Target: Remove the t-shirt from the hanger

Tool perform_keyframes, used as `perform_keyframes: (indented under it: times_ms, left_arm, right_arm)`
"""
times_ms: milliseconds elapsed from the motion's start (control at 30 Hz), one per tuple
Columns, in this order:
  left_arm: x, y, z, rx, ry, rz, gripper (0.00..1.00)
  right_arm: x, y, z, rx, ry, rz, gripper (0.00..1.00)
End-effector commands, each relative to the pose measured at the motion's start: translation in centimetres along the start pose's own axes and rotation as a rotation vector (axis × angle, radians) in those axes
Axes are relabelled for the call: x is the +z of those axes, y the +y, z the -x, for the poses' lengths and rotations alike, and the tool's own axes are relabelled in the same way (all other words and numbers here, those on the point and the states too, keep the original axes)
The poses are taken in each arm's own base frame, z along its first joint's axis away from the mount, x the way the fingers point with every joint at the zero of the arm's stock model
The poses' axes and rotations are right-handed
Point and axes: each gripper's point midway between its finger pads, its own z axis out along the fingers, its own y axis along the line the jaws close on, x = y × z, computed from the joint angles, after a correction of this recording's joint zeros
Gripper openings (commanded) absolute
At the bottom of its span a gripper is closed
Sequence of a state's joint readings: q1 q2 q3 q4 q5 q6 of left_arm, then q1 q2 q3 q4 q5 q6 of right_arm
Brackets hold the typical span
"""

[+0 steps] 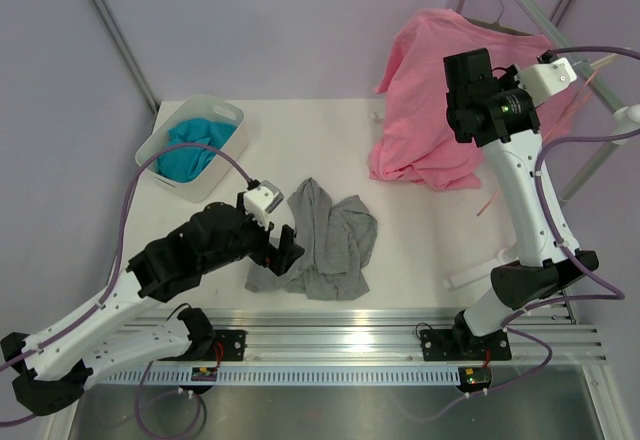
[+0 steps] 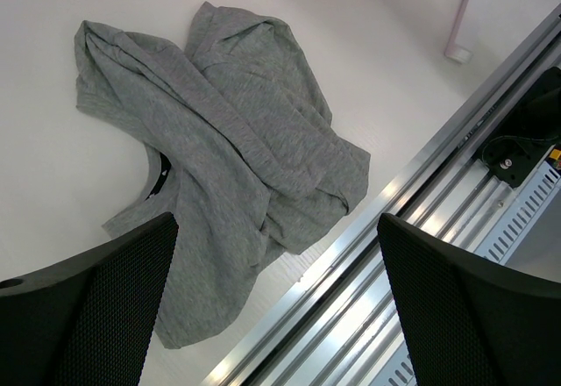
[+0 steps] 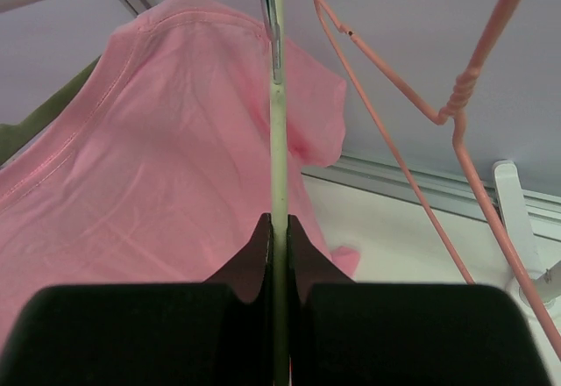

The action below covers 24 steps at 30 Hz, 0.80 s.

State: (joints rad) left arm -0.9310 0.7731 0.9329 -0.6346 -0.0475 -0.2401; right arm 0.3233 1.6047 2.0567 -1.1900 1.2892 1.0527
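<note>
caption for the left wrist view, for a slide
Left gripper open above the grey t-shirt, crumpled on the white table.

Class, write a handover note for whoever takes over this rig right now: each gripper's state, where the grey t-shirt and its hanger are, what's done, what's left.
Left gripper: open, empty, hovering over the t-shirt.
Right gripper: shut on the hanger, held high beside the pink shirt.
T-shirt: crumpled on the table, off the hanger.
Done: shirt removed.
Left: probably only parking the hanger; whether its hook is hung on anything is unclear.
</note>
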Motion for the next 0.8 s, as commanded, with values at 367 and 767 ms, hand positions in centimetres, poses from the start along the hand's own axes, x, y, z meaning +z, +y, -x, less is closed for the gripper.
perform_keyframes:
  times_ms: [367,767]
  left_arm:
    - [-0.3,-1.8,2.2,0.002,-0.064,-0.085,0.99]
    - [-1.7,-4.5,4.3,-0.002,-0.157,-0.236,0.99]
  right_arm:
    - [-0.7,0.2,1.7,-0.015,0.029,0.063,0.80]
    - [-3.4,-4.8,-0.3,-0.243,0.214,0.232,1.00]
